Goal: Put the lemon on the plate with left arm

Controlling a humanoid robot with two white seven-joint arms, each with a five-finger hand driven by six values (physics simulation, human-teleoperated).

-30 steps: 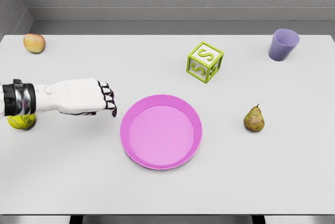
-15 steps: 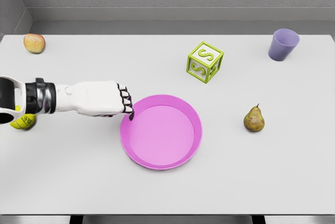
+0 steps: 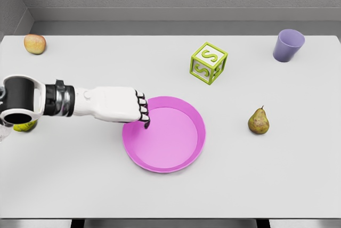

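Note:
A yellow ball (image 3: 23,126) lies on the white table at the far left, mostly hidden beneath my left forearm. The pink plate (image 3: 165,167) sits in the middle of the table and holds nothing. My left hand (image 3: 139,112) reaches in from the left and hovers over the plate's left rim. Its fingers are curled downward and grasp the lemon, hidden under the hand. The hand is far to the right of the ball. No right arm shows.
A reddish-yellow apple (image 3: 34,43) sits at the back left corner. A green letter block (image 3: 208,63) stands behind the plate, a purple cup (image 3: 288,45) at the back right, and a pear (image 3: 258,121) to the right of the plate.
My left hand has moved right from the table's left part to the plate's left rim. The lemon has moved right with the hand.

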